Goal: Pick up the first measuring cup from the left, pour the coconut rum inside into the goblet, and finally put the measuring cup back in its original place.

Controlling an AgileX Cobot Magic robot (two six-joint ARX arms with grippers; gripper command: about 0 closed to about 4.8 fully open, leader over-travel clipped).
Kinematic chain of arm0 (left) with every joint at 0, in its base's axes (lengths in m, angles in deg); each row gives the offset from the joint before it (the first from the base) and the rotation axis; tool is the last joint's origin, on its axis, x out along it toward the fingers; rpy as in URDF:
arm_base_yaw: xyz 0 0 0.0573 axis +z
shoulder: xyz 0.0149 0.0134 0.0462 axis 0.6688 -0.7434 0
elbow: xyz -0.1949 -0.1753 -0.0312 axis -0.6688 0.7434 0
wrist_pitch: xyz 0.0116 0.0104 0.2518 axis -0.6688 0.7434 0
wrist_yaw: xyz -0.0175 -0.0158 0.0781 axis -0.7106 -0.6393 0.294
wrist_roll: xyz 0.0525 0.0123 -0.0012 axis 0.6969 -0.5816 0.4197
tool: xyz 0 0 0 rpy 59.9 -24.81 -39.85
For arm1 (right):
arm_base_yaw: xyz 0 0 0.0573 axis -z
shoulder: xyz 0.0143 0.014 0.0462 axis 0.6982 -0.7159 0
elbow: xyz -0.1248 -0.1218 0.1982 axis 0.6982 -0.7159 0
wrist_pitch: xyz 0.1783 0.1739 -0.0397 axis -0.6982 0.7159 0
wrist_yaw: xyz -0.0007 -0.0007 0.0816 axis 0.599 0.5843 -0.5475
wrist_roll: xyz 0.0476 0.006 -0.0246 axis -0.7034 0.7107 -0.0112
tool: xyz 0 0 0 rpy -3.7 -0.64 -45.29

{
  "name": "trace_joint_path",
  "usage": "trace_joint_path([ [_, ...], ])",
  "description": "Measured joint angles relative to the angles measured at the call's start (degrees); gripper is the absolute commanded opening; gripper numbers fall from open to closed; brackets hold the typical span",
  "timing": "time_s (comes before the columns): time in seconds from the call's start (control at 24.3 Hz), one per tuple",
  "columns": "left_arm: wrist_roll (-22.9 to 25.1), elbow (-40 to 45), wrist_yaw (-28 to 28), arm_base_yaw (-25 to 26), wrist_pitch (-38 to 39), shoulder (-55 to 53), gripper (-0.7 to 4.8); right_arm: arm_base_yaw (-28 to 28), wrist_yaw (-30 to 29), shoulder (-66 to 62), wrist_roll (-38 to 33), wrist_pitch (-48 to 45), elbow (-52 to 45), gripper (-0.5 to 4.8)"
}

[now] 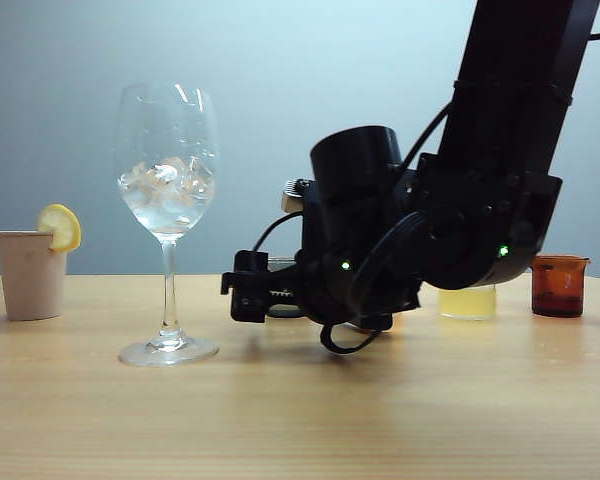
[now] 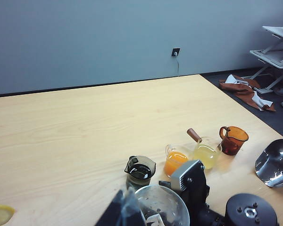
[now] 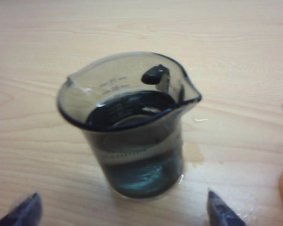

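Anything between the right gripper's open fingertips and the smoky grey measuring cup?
Nothing: in the right wrist view only bare wooden table separates the right gripper from the smoky grey measuring cup.

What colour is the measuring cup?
Smoky grey-black, translucent measuring cup; the right wrist view shows it best.

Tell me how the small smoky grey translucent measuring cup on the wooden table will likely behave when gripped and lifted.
The smoky grey translucent measuring cup looks rigid, so it should not flex between the open right gripper's fingertips. Its smooth, glossy wall may be slippery. It holds clear liquid low down, so tilting it probably sends that toward the pour lip.
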Motion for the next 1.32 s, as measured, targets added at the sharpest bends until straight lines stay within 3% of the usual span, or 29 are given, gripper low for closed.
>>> trace_joint_path([
  [0.12, -0.02, 0.0, -0.92, 0.0, 0.0, 0.0, -0.06, -2.36, 5.46, -0.02, -0.02, 3.87, 3.06, 4.79],
  [0.41, 0.0, 0.0, -1.49, 0.0, 0.0, 0.0, -0.06, -3.3, 11.67, -1.42, -2.27, 7.65, 6.69, 4.79],
  [1.32, 0.0, 0.0, -2.51, 0.0, 0.0, 0.0, -0.05, -0.13, 12.41, -6.95, -3.02, 7.56, 13.75, 4.79],
])
